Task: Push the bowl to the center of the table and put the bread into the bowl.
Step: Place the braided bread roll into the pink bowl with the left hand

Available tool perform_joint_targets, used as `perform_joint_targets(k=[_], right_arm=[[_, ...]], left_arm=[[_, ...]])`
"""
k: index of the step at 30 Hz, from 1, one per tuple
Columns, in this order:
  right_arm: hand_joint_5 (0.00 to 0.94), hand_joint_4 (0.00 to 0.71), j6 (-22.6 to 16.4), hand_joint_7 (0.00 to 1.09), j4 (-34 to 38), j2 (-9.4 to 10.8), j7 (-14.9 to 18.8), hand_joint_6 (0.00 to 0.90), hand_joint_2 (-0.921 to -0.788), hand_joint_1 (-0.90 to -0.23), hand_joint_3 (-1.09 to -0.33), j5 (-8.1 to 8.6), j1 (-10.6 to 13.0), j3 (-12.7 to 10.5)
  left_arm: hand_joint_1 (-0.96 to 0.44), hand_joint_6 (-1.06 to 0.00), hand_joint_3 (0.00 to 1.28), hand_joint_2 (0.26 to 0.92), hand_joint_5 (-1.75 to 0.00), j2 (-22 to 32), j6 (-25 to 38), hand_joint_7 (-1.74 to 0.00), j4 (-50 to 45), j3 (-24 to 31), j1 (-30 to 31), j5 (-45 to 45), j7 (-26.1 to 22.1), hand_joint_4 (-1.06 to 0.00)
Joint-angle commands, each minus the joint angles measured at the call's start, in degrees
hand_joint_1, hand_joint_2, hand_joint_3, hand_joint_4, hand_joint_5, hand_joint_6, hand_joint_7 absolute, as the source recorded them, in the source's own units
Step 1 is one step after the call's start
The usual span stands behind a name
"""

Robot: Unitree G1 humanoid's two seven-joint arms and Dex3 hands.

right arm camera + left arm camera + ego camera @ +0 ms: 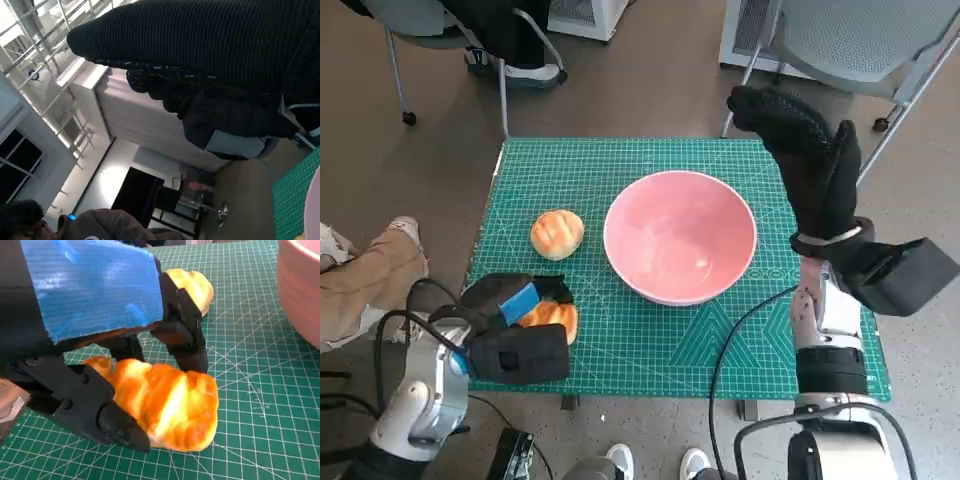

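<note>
From the head view, the pink bowl (681, 248) sits on the green mat (620, 170) that covers the worktop, roughly at its middle and a little toward the robot's right. A round bread roll (557, 233) lies just beside the bowl on the robot's left, apart from it. Nearer the robot, the left hand (515, 335) rests low on the mat with a second, longer piece of bread (552, 316) showing at its fingertips. The right hand (810, 165) is raised above the far right corner of the mat, touching nothing and with nothing in it; how far its fingers are spread I cannot tell.

From the left wrist view, the black fingers (182, 330) straddle the long bread (170, 405), one above and one below it, touching its crust: it looks pinched, though still resting on the mat. The round roll (195, 285) lies just beyond the fingers, and the bowl's wall (300, 290) stands off to one side, near but apart.

The right wrist view shows only the glove (200, 45), the room, and, at the picture's edges, a person and a bit of the mat and bowl.

The bowl lies to the right of the left hand, which is much the nearer hand to both breads; the held bread's long axis runs roughly toward the bowl, so a lift and a short carry that way should do.
</note>
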Motion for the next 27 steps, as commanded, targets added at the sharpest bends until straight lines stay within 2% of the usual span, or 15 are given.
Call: perform_joint_targets(k=[1,15,27], right_arm=[[0.0,0.187,0.1,0.45,1.0,0.0,0.1,0.065,-0.921,-0.656,-0.793,-0.11,1.1,-0.1],[0.001,0.188,-0.1,0.47,2.1,0.1,0.1,0.059,-0.921,-0.656,-0.793,-0.12,0.2,-0.4],[0.001,0.189,-1.0,0.48,3.5,0.4,0.5,0.056,-0.921,-0.656,-0.794,-0.27,-0.2,-0.2]], left_arm=[[0.0,-0.71,0.08,0.89,-1.27,0.5,-0.8,-0.93,-1.8,1.1,0.4,-1.0,-1.1,-0.73],[0.0,-0.7,0.04,0.89,-1.11,1.9,1.2,-1.0,-13.0,8.2,-5.6,-4.4,-6.3,-0.82],[0.0,-0.71,0.02,0.886,-1.01,0.1,1.2,-1.05,-16.2,10.2,-16.5,-2.2,-3.4,-0.86]])
